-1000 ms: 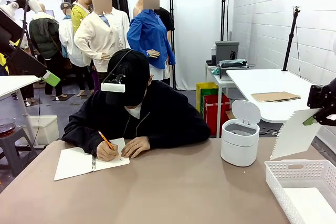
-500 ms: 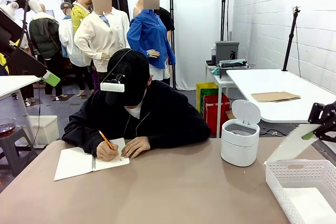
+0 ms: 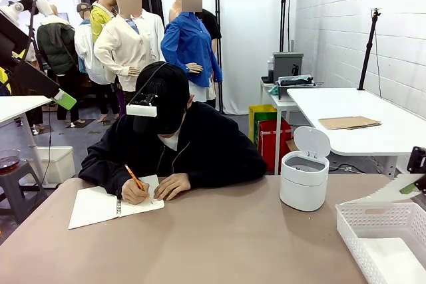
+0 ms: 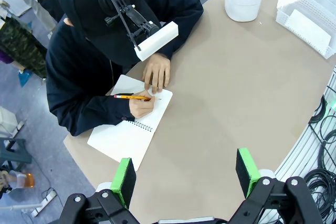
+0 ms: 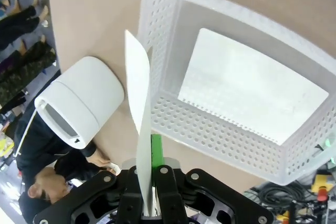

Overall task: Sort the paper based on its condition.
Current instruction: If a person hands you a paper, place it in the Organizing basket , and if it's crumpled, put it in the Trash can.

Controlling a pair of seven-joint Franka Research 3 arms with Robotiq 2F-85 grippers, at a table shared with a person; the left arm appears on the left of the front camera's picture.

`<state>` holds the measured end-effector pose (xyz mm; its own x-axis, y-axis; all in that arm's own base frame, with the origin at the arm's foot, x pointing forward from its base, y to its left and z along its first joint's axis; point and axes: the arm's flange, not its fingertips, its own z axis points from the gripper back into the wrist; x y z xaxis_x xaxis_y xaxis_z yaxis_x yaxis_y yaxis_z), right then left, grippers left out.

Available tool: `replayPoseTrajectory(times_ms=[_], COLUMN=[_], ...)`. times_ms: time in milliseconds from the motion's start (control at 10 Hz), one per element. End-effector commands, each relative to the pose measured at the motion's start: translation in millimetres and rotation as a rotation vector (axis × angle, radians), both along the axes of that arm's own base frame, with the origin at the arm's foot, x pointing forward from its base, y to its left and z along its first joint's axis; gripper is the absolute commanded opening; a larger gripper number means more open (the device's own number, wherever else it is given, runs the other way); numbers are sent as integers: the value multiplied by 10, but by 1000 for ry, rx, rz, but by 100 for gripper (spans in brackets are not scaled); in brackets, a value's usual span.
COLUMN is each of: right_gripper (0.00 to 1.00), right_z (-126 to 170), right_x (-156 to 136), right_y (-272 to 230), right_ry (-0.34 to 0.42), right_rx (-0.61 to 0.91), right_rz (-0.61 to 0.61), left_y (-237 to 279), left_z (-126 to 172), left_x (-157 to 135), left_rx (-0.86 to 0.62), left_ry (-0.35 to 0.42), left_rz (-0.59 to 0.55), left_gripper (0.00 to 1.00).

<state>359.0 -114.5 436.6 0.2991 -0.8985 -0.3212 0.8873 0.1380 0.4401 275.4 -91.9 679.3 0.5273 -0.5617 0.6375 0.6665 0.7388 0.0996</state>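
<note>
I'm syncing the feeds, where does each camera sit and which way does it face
Front: robot's side of the table, facing the writing person; right hand at the edge.
Left wrist: high, looking down on the notebook; open left hand below.
Right wrist: above the basket; its hand pinches the paper.
All share: the white bin.

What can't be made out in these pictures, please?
Front view: the right tool, shut on the paper, is cut off by the right edge.
Right wrist view: the paper stands edge-on, its face hidden.
Left wrist view: writing in the notebook is too small, partly under the person's hand.
Front view: the bin hides its own bottom.
</note>
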Motion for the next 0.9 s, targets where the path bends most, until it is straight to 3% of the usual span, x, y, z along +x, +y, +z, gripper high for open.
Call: replayPoseTrajectory(times_ms=[0, 600, 800], right_gripper=[0, 0, 0], right_z=[-690, -729, -835], right_x=[-1242, -1556, -1501], right_y=[443, 793, 877], right_ry=[44, 154, 180], right_rx=[-27, -93, -166], right_rz=[39, 206, 145], left_y=[7, 7, 7], left_z=[-2, -2, -2], left_x=[-6, -6, -6], left_rx=[1, 1, 1], left_ry=[1, 1, 1], left_rz=[-1, -1, -1], left_gripper=[100, 100, 100])
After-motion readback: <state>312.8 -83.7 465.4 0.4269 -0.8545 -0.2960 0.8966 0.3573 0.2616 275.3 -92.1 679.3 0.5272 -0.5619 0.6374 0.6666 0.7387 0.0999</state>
